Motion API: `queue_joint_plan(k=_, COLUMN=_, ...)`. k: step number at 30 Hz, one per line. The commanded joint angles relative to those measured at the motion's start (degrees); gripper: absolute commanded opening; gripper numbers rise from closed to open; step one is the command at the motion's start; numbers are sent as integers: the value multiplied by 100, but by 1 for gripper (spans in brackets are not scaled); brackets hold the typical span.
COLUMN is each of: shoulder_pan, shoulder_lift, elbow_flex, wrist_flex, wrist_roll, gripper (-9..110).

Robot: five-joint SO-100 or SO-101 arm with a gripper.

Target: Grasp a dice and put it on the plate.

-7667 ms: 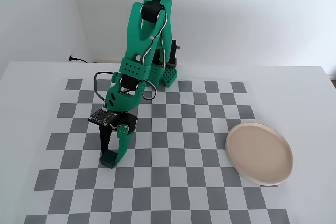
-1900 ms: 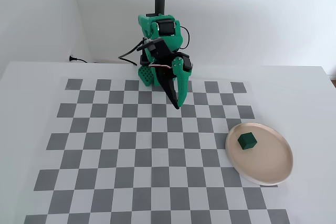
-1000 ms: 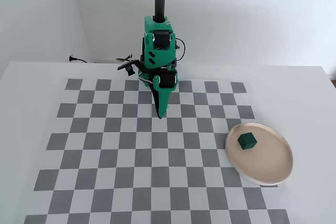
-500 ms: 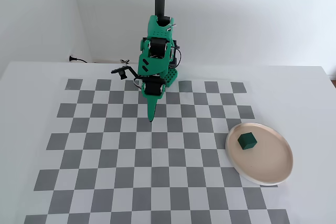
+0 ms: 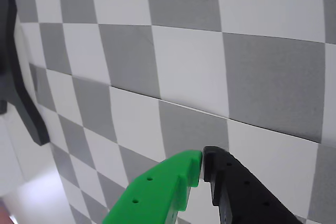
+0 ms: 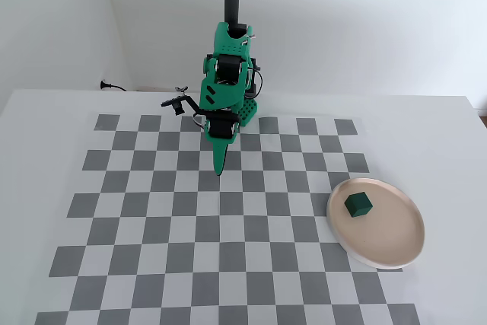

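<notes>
Claw (image 6: 219, 171) closed and empty: in the wrist view the green and black fingertips (image 5: 202, 164) meet above the checkered mat (image 6: 228, 264). In the fixed view, the dice (image 6: 358, 204) rests on the plate (image 6: 396, 253), well apart from the claw, to its lower right.

Bright green printed arm (image 6: 223, 89), black motor blocks, thin black cables; gripper (image 5: 202, 162) pairs green finger with black finger, small holes.
</notes>
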Motion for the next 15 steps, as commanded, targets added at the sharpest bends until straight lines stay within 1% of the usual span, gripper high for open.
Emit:
queue_joint_plan(k=1, shoulder_pan=-18, shoulder_lift=53, elbow_flex=-132, wrist_flex=-176, wrist_roll=0, gripper=-4)
queue_joint_plan(k=15, shoulder_pan=-18, shoulder_lift=53, elbow_flex=-132, wrist_flex=-176, wrist_roll=0, gripper=-4)
